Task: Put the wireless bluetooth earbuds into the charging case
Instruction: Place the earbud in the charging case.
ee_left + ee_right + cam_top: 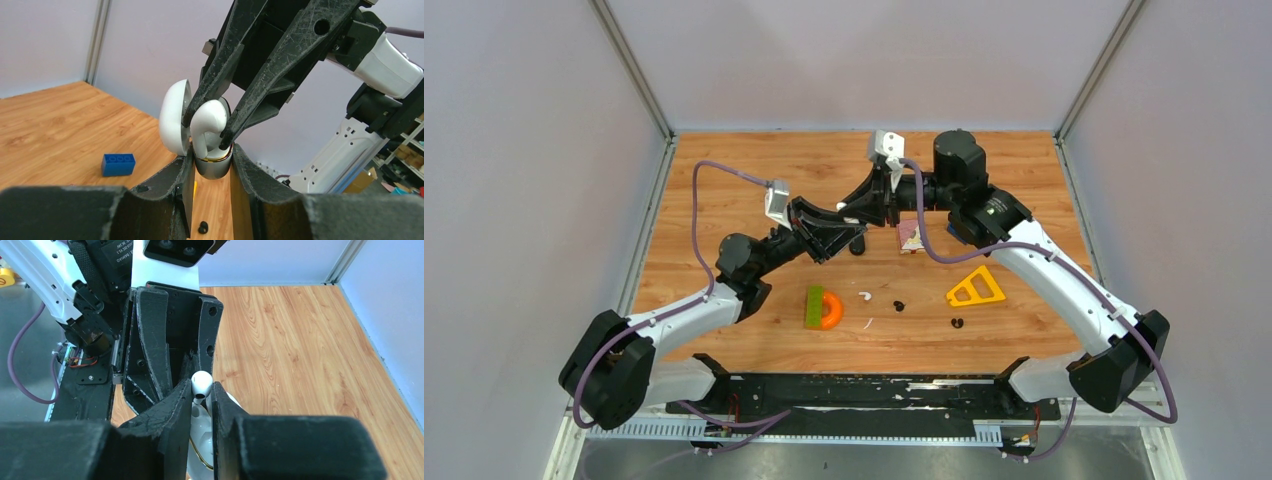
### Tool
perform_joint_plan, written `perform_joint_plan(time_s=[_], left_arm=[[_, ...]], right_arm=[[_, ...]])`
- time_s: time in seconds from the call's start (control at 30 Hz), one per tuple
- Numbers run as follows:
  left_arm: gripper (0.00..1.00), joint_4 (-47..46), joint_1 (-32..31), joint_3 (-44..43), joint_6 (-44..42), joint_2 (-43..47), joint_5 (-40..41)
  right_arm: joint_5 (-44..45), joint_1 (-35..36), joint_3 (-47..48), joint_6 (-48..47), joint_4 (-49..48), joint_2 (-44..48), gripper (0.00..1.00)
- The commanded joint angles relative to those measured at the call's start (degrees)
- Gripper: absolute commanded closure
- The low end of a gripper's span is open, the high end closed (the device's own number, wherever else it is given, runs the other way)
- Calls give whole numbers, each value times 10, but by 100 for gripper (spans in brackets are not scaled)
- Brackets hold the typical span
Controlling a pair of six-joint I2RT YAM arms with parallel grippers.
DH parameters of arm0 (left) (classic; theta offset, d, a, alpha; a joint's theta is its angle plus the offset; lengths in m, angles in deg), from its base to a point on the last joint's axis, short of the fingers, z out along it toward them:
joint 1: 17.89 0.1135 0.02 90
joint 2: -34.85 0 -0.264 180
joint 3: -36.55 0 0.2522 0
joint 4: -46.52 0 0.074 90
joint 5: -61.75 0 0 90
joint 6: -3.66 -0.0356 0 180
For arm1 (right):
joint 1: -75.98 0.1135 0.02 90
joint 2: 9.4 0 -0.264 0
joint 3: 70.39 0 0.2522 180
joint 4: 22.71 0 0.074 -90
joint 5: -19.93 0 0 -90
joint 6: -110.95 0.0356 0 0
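My left gripper (212, 156) is shut on the silver-white body of the charging case (212, 170), whose lid (175, 117) stands open. My right gripper (202, 390) is shut on a white stemmed earbud (201, 381), its stem down in the case opening (210, 120). The two grippers meet above the table's middle (849, 222). On the table lie another white earbud (865, 296) and two black earbuds (898, 304), (957, 323). One black earbud (202, 227) also shows below the left fingers.
A thin white sliver (868, 324) lies near the front. A green and orange toy (822, 308), a yellow triangle (975, 288), a pink and white block (910, 236), a small black object (857, 246) and a blue brick (118, 164) lie around.
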Motion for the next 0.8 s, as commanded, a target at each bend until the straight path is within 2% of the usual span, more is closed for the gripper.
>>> perform_joint_plan(time_s=[0.0, 0.5, 0.77], left_arm=[[100, -18, 0, -8, -20, 13, 15], [100, 9, 0, -8, -48, 17, 1], [100, 161, -2, -19, -163, 53, -9]], right_arm=[[8, 4, 1, -44, 38, 16, 100], [20, 5, 4, -70, 60, 20, 100], [21, 5, -5, -78, 67, 22, 100]])
